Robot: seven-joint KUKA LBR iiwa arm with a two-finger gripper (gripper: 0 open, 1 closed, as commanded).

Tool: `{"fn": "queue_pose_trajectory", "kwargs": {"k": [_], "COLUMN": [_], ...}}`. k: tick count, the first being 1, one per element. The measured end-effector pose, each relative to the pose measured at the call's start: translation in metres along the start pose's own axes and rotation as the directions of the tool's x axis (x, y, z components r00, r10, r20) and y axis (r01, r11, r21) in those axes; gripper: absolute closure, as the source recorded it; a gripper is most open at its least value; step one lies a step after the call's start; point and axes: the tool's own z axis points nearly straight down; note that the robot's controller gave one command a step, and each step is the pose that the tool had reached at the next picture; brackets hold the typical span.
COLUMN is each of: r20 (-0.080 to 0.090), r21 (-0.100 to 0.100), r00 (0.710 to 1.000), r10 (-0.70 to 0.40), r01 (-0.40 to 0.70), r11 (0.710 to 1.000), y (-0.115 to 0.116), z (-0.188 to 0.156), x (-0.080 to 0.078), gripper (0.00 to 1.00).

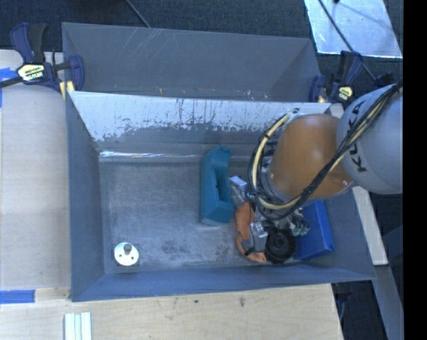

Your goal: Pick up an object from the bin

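Observation:
My gripper (268, 234) is low at the bin's front right, beneath the arm's brown cover. It is down on an orange thing (241, 224) that lies on the floor, partly hidden by the gripper. A teal block (215, 185) lies just left of it, near the middle of the bin. A flat blue thing (318, 232) lies right of the gripper against the bin's right wall, half under the arm.
A small white round piece with a knob (126, 253) rests in the front left corner. Bare grey floor stretches between it and the teal block. The arm and its cables cover the right end of the bin.

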Motion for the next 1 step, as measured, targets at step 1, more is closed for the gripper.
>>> {"fn": "queue_pose_trajectory", "kwargs": {"k": [1], "r20": [-0.04], "r21": [-0.007], "r00": [0.999], "r10": [0.014], "r01": [-0.014], "r11": [1.0], "y": [-0.0027], "z": [0.0091], "x": [-0.0198], "gripper": [0.0]}}
